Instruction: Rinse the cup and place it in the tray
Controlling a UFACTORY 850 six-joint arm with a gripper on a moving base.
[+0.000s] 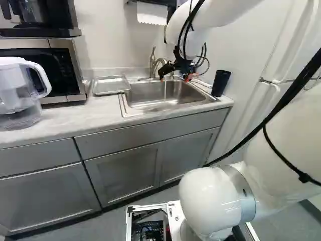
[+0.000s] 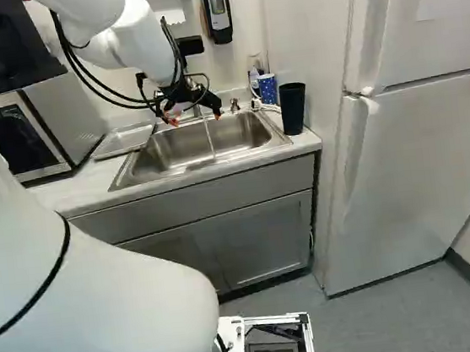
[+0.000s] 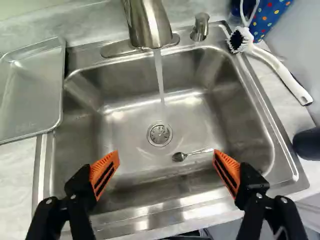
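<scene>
Our hand (image 3: pixel 166 159) stands empty above the sink (image 3: pixel 125 135), fingers wide apart; the black cup (image 2: pixel 293 108) on the counter (image 2: pixel 84 190) to its right looks light, stiff and slippery when wet, so we'd best grip mid-wall.

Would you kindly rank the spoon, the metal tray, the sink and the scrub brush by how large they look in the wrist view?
Largest to smallest:
Sink
Metal tray
Scrub brush
Spoon

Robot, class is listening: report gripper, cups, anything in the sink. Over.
Gripper open, empty, over sink. Black cup and blue cup stand beside sink, not in tray. Tap running, spoon in sink.
</scene>
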